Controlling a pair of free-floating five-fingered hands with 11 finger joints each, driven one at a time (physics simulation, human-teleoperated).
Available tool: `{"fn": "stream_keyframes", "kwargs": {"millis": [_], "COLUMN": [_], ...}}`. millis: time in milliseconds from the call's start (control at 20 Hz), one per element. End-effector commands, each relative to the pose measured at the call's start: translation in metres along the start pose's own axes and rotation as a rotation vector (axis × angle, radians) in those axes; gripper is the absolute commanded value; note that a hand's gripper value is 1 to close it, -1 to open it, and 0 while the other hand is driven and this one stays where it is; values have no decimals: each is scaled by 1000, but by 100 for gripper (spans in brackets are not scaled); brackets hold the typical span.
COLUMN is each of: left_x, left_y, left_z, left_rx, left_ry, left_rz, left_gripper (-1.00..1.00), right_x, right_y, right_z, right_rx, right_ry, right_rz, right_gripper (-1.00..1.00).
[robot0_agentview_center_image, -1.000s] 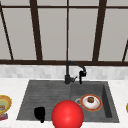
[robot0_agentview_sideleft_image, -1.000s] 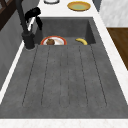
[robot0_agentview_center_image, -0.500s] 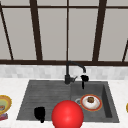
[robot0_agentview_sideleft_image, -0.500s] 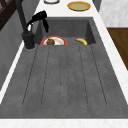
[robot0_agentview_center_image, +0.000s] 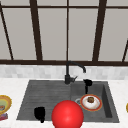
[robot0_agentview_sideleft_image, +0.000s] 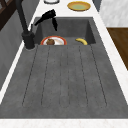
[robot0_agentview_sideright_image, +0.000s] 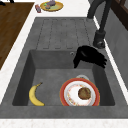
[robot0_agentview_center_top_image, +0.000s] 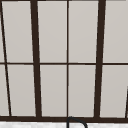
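You have a white desk (robot0_agentview_center_image: 15, 83) carrying a dark grey sink (robot0_agentview_sideright_image: 62, 32) with a ribbed drainboard to its left. In the sink basin lie a red-rimmed plate (robot0_agentview_sideright_image: 79, 95) holding a brown lump, and a banana (robot0_agentview_sideright_image: 35, 95) well apart from it. On the desk you see a yellow dish (robot0_agentview_sideleft_image: 78, 5) right of the sink and a yellow bowl (robot0_agentview_center_image: 3, 104) left of it.

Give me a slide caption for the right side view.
Right hand hovers over the sink basin, above a red-rimmed plate with a brown bun; banana alongside.
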Motion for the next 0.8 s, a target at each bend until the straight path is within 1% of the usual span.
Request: {"fn": "stream_keyframes", "kwargs": {"millis": [0,150,350,550,650,750], "left_x": [0,0,0,0,0,0], "left_y": [0,0,0,0,0,0], "left_z": [0,0,0,0,0,0], "left_rx": [0,0,0,0,0,0], "left_ry": [0,0,0,0,0,0], "left_rz": [0,0,0,0,0,0], "left_gripper": [0,0,0,0,0,0], "right_x": [-16,-28,-46,-60,-64,-61], "right_y": [6,11,19,27,33,34], "right_z": [25,48,78,92,96,88], "right_rx": [42,56,69,122,147,164], "right_ry": [-15,-9,-12,-6,0,12], "right_rz": [-39,-52,-57,-56,-39,-10], "right_gripper": [-100,-100,-100,-100,-100,-100]}}
